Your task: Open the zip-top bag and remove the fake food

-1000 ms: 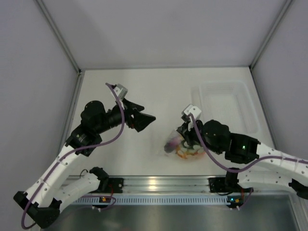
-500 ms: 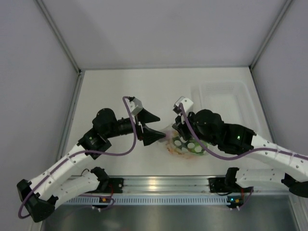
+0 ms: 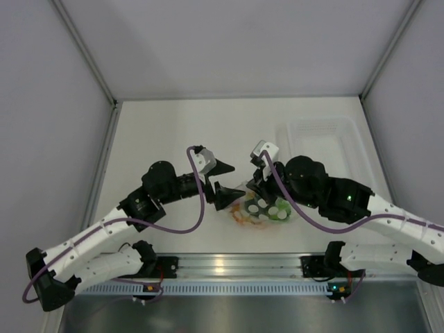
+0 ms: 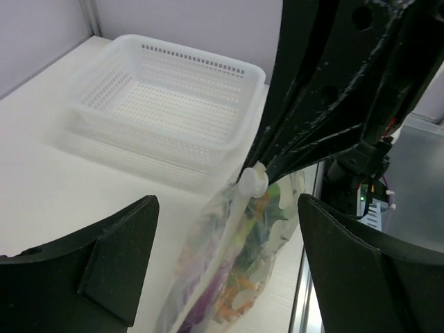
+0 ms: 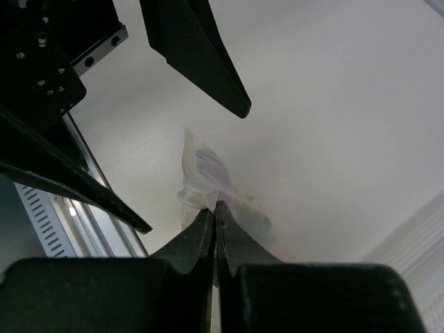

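Right pincer [image 3: 257, 187] is pressed together, pinching the top edge of the small clear crinkly plastic zip-top bag printed with white dots [image 3: 267, 210]. Right wrist view confirms it: both fingers [image 5: 187, 243] meet with no gap, and the zip-top bag [image 5: 198, 170] is clamped at their tips and hangs away below them.

Bag position: front-centre of the white worktop [image 3: 166, 125], just behind the aluminium rail [image 3: 222, 263] at the near edge. It hangs from the grip. Can't tell whether its bottom touches the worktop.

Left pincer [image 3: 238, 180] is spread wide and points at the bag from the left. In the left wrist view the bag [image 4: 232, 277] sits in the gap between the two black fingers [image 4: 114, 267], with clear space on both sides and no contact. Its tips are close to the right pincer, and the two arms meet nearly head-on over the bag.

Fake food [image 4: 215, 298] is inside the bag, showing as purple, orange and green patches through the plastic. Individual pieces can't be told apart. From above, green shows toward the right side of the bag and orange at its lower left.

A small rounded white nub [image 4: 253, 182] sits at the bag's top edge, right under the right pincer's tips.

A rigid clear rectangular plastic tray with perforated walls [image 3: 322, 149] stands at the right rear of the worktop, well apart from the bag and both pincers.
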{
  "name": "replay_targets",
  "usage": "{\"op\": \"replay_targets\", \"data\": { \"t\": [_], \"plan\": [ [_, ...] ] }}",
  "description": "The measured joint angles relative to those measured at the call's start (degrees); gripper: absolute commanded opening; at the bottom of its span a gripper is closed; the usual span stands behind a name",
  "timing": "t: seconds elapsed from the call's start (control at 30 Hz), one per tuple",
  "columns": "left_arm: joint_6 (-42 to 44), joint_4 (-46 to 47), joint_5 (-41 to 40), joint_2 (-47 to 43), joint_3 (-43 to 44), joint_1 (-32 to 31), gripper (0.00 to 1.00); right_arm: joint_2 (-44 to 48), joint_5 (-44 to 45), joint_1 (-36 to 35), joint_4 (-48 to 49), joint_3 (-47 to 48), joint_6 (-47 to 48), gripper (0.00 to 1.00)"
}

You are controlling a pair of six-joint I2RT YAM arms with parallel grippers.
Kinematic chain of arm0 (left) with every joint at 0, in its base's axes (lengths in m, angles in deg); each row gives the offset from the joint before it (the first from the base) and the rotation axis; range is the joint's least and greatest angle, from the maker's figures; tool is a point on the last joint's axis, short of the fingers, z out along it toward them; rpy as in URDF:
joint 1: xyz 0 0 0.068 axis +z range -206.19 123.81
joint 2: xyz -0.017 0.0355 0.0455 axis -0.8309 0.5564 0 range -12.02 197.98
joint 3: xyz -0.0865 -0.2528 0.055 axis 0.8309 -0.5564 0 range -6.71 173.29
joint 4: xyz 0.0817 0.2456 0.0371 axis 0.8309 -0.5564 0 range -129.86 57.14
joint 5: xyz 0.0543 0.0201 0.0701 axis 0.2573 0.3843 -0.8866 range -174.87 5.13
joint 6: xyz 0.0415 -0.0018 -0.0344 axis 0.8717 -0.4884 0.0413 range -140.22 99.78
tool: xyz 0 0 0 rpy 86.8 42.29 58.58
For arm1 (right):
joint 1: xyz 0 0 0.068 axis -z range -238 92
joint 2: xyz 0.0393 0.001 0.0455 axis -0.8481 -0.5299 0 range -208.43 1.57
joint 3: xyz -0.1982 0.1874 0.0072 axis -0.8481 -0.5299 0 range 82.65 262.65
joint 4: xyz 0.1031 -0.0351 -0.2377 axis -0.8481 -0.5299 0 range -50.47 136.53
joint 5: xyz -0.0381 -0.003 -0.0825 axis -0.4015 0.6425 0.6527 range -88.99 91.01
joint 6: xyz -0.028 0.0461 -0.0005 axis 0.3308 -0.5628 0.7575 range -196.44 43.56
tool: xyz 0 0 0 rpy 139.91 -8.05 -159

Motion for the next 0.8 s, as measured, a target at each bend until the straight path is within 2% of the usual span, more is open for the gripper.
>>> {"op": "replay_targets", "data": {
  "t": [0.07,0.2,0.23,0.43,0.47,0.53,0.6,0.63,0.8],
  "plan": [
    [0.85,0.02,-1.42,0.02,0.0,-0.35,0.84,0.39,-1.09,0.0,0.0,0.0,0.35,0.0],
    [1.79,0.39,-1.95,1.03,0.02,-0.5,0.66,1.03,-2.29,0.02,0.11,-0.24,0.57,0.0],
    [1.84,0.52,-1.84,1.55,0.02,-0.5,0.57,1.46,-2.56,0.04,0.13,-0.5,0.57,0.0],
    [2.08,0.55,-0.61,3.58,-0.11,-0.92,0.45,3.41,-2.69,0.24,0.09,-1.46,0.5,0.0],
    [2.1,0.55,-0.5,3.63,-0.15,-0.94,0.37,3.76,-2.73,0.24,-0.09,-1.51,0.5,0.0],
    [2.05,0.61,-0.37,3.96,-0.2,-1.14,0.26,4.28,-2.8,0.26,-0.02,-1.51,0.5,0.0],
    [2.16,1.05,0.22,4.59,-0.2,-1.27,0.05,4.7,-2.84,0.26,0.02,-1.6,0.48,0.0],
    [1.99,1.14,0.52,4.94,-0.17,-1.36,0.0,4.87,-2.89,0.26,0.09,-1.77,0.48,0.0],
    [2.1,1.49,0.98,6.8,-0.09,-1.77,0.0,5.51,-3.04,0.26,0.63,-3.37,0.46,0.0]
  ]
}}
